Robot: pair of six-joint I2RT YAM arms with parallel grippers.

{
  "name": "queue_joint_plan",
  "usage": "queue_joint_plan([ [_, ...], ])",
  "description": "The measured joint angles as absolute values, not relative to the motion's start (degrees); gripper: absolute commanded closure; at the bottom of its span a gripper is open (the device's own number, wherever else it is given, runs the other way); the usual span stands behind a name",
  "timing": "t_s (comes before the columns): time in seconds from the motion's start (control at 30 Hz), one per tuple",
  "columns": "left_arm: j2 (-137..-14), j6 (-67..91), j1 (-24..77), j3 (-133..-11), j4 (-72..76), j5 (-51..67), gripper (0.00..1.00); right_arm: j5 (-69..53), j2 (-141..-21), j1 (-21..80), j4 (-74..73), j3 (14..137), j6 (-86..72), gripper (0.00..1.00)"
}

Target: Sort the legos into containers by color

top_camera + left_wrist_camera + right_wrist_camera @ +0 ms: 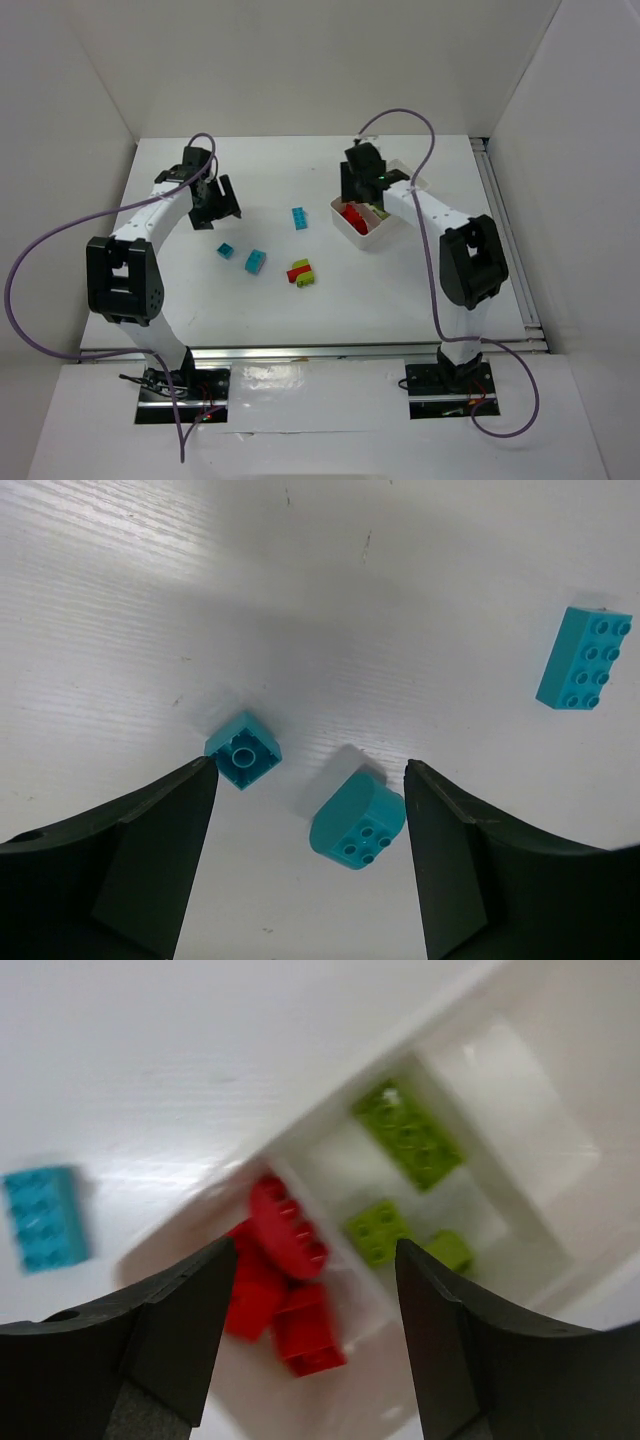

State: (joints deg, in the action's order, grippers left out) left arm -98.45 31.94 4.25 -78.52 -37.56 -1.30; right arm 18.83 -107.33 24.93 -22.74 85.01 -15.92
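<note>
The tray (372, 236) sits angled on the right half of the table (300, 160), with red bricks (352, 214) in its left-end compartment. The right gripper (353, 192) hangs directly over that end; how its jaws stand is unclear from here. Just left of the tray lies a long cyan brick (299, 218). Left of the tray and nearer the arm bases is a red-and-green cluster (301, 272). Further left are a cyan brick (255, 261) and a small cyan brick (226, 250). Well left of the tray, the left gripper (214, 213) is above bare table, fingers apart.
</note>
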Motion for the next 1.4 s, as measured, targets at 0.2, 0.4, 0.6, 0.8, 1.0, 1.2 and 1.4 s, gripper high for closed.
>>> queue_joint_plan([
  [0.2,-98.2,32.6,2.2,-78.4,-37.7,-2.5,0.15,18.8,-110.9,39.1,-21.2,92.0,-12.8,0.21],
  [0.4,-95.3,33.4,-0.4,-76.6,-38.1,-3.9,0.15,16.3,-121.9,42.8,-20.8,103.0,-11.8,0.18],
  [0.6,-94.4,33.4,-1.0,-74.7,-38.1,-4.0,0.15,15.0,-133.3,42.0,-23.8,110.8,-11.7,0.17],
  [0.8,-94.3,33.3,-1.0,-73.7,-38.2,-3.8,0.16,15.0,-136.7,41.8,-27.4,112.0,-12.1,0.29],
  [1.0,-94.3,33.3,-1.0,-73.7,-38.1,-3.6,0.16,15.0,-136.7,41.8,-27.7,112.1,-12.6,0.64],
  [1.2,-94.3,33.3,-1.0,-73.7,-38.1,-2.9,0.16,15.7,-134.0,41.4,-27.6,111.5,-12.4,0.7],
  [1.4,-94.3,33.2,-1.0,-73.7,-38.0,-2.3,0.16,17.5,-116.8,36.6,-24.8,104.0,-11.9,0.7],
])
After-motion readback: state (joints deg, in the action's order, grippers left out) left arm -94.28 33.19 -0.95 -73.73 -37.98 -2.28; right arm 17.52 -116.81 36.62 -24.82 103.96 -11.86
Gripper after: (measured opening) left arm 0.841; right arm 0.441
